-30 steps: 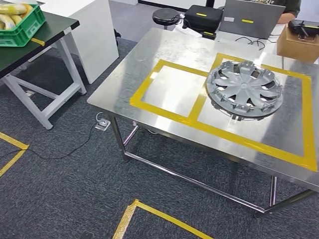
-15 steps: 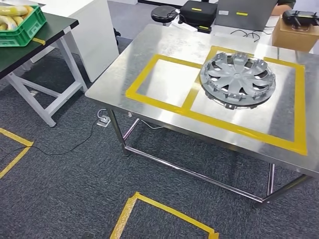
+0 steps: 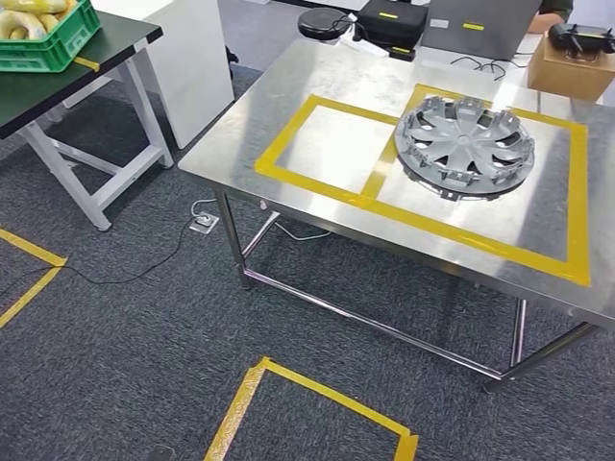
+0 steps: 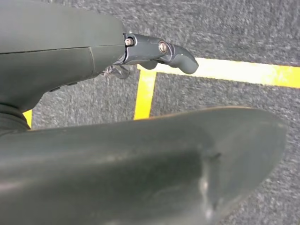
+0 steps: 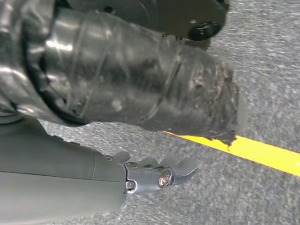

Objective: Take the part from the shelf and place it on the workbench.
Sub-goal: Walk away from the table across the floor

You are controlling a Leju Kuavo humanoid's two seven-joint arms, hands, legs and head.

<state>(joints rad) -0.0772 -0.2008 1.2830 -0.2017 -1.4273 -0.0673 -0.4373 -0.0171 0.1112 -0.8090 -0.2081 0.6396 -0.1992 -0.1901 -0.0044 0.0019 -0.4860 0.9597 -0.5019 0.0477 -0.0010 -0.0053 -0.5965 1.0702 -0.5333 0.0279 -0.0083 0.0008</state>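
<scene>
The grey carpeted floor took up most of the head view, crossed by strips of yellow floor tape. On it stood the steel surface, a workbench on metal legs, with two rectangles marked on its top in yellow tape. The part, a grey hubcap, lay flat inside the right-hand rectangle, its edge near the tape strip dividing the two; the left-hand rectangle beside it was bare metal. To the left, well apart from the workbench, a dark-topped table on white legs carried a green crate with yellow items in it. Past the far edge of the workbench sat a black case, a cardboard box and a round black stool. A white floor socket with a cable lay on the carpet near the workbench leg.

The left robot hand hung over the carpet and floor tape, its fingers extended and holding nothing. The right robot hand likewise hung above the carpet, fingers stretched out and apart, with nothing in it.
</scene>
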